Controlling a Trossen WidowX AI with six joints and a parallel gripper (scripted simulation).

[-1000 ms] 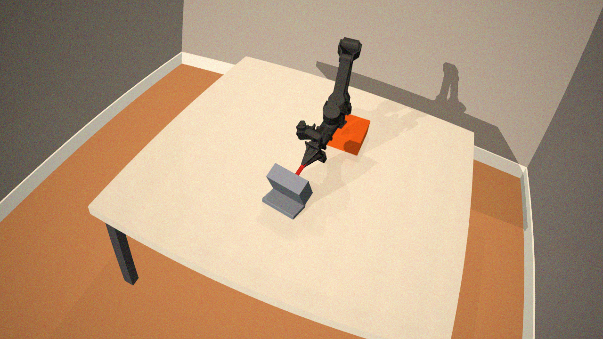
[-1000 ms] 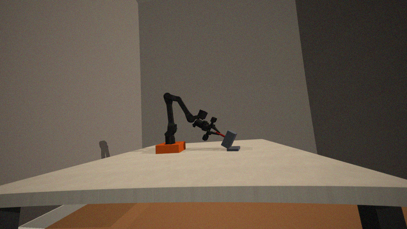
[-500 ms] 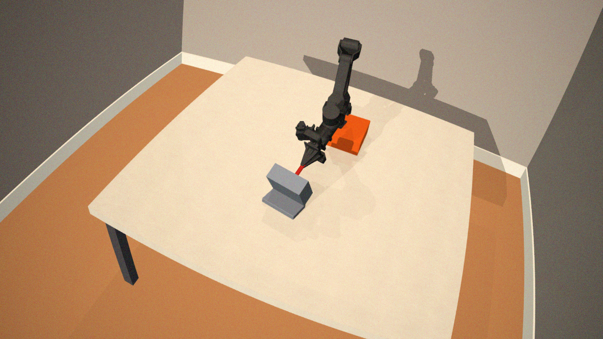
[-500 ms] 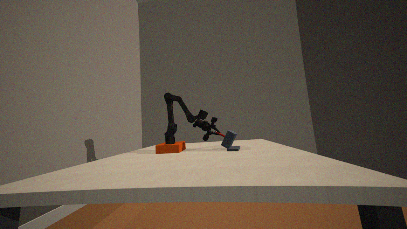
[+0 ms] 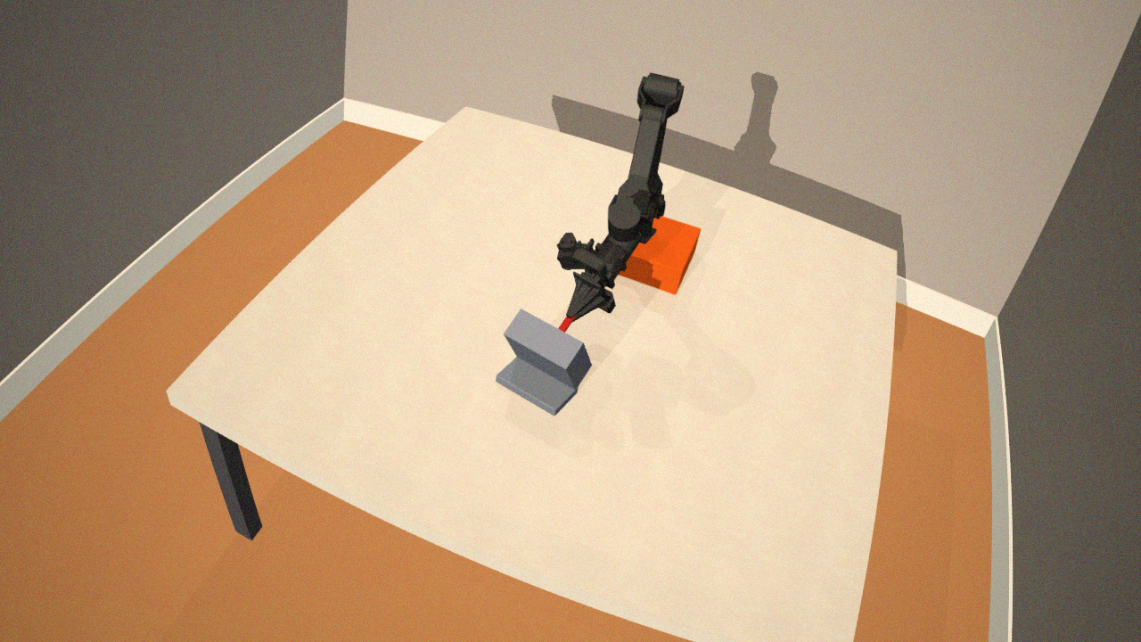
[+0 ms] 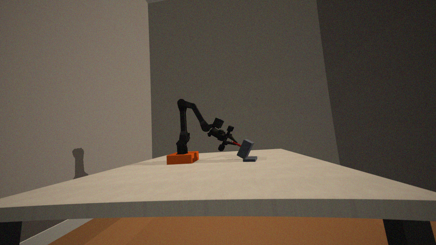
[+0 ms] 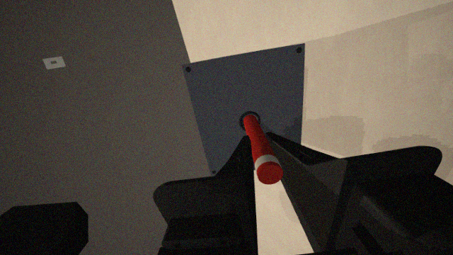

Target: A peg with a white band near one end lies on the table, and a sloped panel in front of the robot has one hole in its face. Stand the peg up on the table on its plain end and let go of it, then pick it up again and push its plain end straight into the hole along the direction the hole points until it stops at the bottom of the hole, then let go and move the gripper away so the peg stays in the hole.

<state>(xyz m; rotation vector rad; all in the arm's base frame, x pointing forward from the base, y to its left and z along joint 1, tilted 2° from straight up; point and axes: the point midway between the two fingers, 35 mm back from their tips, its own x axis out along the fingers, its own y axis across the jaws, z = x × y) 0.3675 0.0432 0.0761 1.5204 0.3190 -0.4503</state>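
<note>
My gripper (image 5: 576, 313) (image 6: 232, 142) (image 7: 257, 139) is shut on the red peg (image 5: 566, 323) (image 6: 235, 143) (image 7: 257, 139). The peg's white band (image 7: 266, 160) is at the end near me, behind the fingertips. Its plain end points at the grey sloped panel (image 5: 550, 347) (image 6: 245, 148) (image 7: 226, 92) and sits in the mouth of the hole (image 7: 250, 115) in the panel's face. How deep the tip goes I cannot tell. The peg lies along the line the hole points. The panel stands on its flat foot (image 5: 530, 387) (image 6: 250, 158) on the table.
The arm stands on an orange base block (image 5: 669, 253) (image 6: 182, 157) behind the panel. The cream table (image 5: 398, 263) (image 6: 274, 179) spreads around both. Small dark screws (image 7: 299, 49) mark the panel's corners. An orange floor (image 5: 95, 495) with a white skirting lies around the table.
</note>
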